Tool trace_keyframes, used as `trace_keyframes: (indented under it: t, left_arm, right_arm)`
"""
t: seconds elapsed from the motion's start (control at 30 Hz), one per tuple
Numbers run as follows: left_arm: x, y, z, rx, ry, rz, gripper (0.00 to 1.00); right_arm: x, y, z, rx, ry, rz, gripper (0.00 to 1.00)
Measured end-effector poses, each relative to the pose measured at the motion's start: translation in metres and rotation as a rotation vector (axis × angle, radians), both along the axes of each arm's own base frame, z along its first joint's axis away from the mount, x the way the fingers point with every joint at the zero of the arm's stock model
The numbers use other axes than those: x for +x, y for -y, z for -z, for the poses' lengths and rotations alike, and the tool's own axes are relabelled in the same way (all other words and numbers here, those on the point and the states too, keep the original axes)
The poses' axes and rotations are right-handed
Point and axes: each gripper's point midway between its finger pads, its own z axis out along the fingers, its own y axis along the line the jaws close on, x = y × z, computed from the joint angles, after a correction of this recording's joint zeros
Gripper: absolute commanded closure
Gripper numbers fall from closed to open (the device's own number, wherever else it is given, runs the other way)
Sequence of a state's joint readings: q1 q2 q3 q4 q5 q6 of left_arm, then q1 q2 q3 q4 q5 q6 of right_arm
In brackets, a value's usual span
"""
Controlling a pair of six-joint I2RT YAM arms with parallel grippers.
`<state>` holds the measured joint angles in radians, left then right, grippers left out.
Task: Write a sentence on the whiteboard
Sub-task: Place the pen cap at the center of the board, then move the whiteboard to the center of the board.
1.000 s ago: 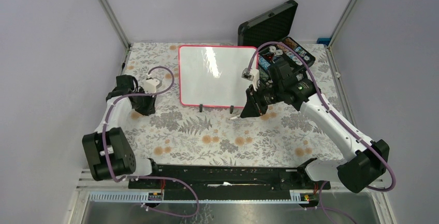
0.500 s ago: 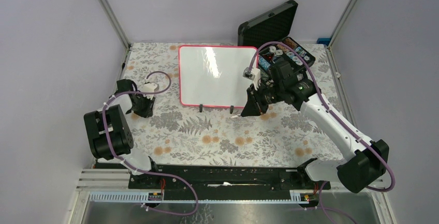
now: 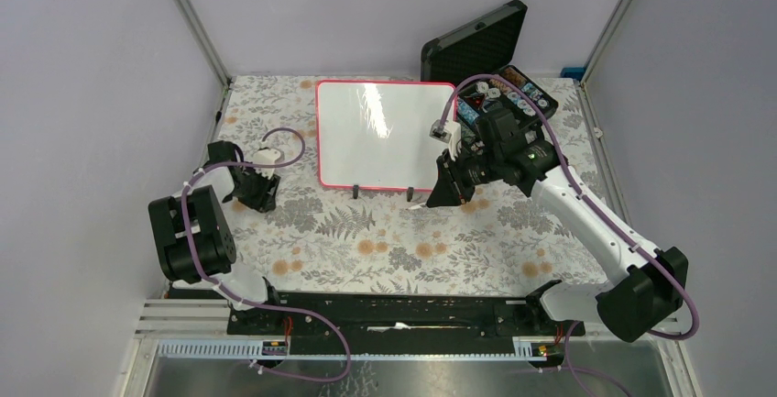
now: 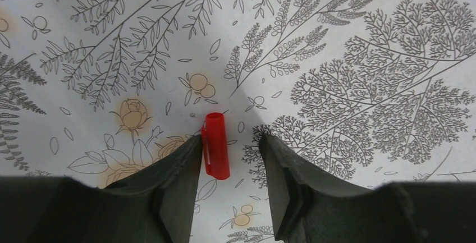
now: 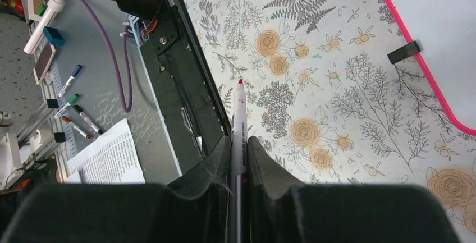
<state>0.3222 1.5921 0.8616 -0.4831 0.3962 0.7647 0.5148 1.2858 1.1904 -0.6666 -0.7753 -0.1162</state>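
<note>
The whiteboard (image 3: 385,136), white with a red-pink frame, stands at the back centre; its corner (image 5: 443,35) is in the right wrist view. No sentence shows on its face. My right gripper (image 3: 442,193) (image 5: 239,140) is shut on a white marker (image 5: 239,111), red tip bared, in front of the board's right foot. My left gripper (image 3: 261,193) (image 4: 230,139) is open, low over the tablecloth left of the board. A red marker cap (image 4: 216,152) lies between its jaws, against the left finger (image 4: 185,159) and apart from the right one.
An open black case (image 3: 476,44) with small items stands behind the board's right corner. The board's two black feet (image 3: 355,192) rest on the floral cloth. The black base rail (image 5: 179,69) runs along the table's near edge; loose markers (image 5: 73,80) and a printed sheet (image 5: 109,156) lie beyond.
My left arm has folded back and its gripper has dropped toward the cloth. Its jaws have parted around the red cap. The right arm has not moved.
</note>
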Motion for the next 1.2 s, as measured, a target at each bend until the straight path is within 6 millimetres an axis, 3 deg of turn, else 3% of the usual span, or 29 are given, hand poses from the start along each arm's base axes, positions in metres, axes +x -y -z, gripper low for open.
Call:
trace_keyframes:
  t: [0.3, 0.53, 0.7, 0.9, 1.03, 1.13, 1.2]
  left_arm:
    - [-0.01, 0.006, -0.009, -0.026, -0.025, -0.007, 0.44]
    - [0.001, 0.025, -0.068, -0.035, 0.148, 0.071, 0.45]
    - [0.002, 0.078, -0.105, 0.064, 0.304, 0.41, 0.42]
    - [-0.006, 0.159, -0.125, 0.128, 0.383, 0.812, 0.41]
    - [-0.011, 0.213, -0.124, 0.107, 0.356, 0.949, 0.42]
    - [-0.028, 0.253, -0.107, 0.097, 0.295, 1.046, 0.44]
    - [-0.041, 0.266, -0.092, 0.12, 0.25, 1.118, 0.43]
  right_arm:
    - [0.0, 0.0, 0.002, -0.002, -0.004, 0.001, 1.0]
    - [0.007, 0.007, 0.001, 0.001, -0.006, 0.03, 1.0]
    - [0.028, 0.022, -0.001, 0.017, -0.019, 0.109, 1.0]
    - [0.047, 0.035, -0.005, 0.033, -0.021, 0.184, 1.0]
    - [0.055, 0.043, -0.007, 0.039, -0.019, 0.221, 1.0]
    - [0.065, 0.055, -0.008, 0.042, -0.021, 0.271, 1.0]
    - [0.073, 0.068, -0.009, 0.047, -0.021, 0.317, 1.0]
